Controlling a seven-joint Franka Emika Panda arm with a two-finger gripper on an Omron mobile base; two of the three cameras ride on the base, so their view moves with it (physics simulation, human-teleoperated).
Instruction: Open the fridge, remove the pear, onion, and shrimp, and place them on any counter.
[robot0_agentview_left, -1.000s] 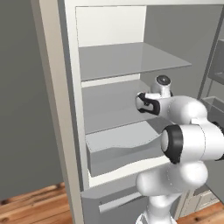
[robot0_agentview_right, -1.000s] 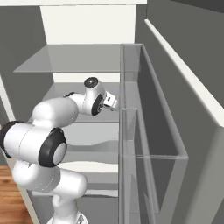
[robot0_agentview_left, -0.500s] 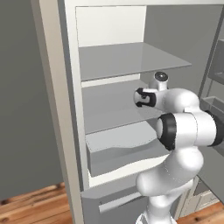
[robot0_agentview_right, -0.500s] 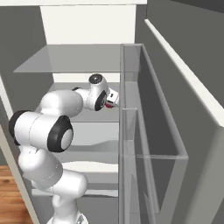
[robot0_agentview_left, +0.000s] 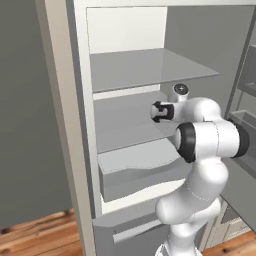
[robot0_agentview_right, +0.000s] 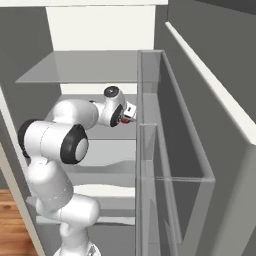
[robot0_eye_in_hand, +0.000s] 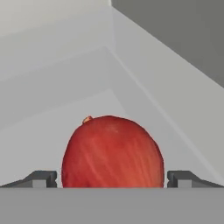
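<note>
**Open jaws bracket the onion on the fridge shelf**

The fridge (robot0_agentview_left: 65, 100) stands open, its door swung out to the robot's right so the arm has a clear way into the white interior. The arm reaches over the middle shelf (robot0_agentview_left: 125, 125), with the gripper (robot0_agentview_left: 156, 111) tilted steeply downward and pointing toward the back corner, because the onion (robot0_eye_in_hand: 112, 151) sits there, close to where the side wall and back wall meet.

In the hand view the onion fills the space between the two fingertips (robot0_eye_in_hand: 41, 178), one on each side of it, with a sliver of room left at either flank. The jaws stand fully apart and grip nothing yet; they are spread wide because the onion is nearly as broad as the opening. From the right base view a bit of red (robot0_agentview_right: 123, 120) shows at the gripper, against the door bin's clear wall (robot0_agentview_right: 150, 150).

The grasp looks lined up; closing is likely the next step. The counter lies outside these pictures.
</note>
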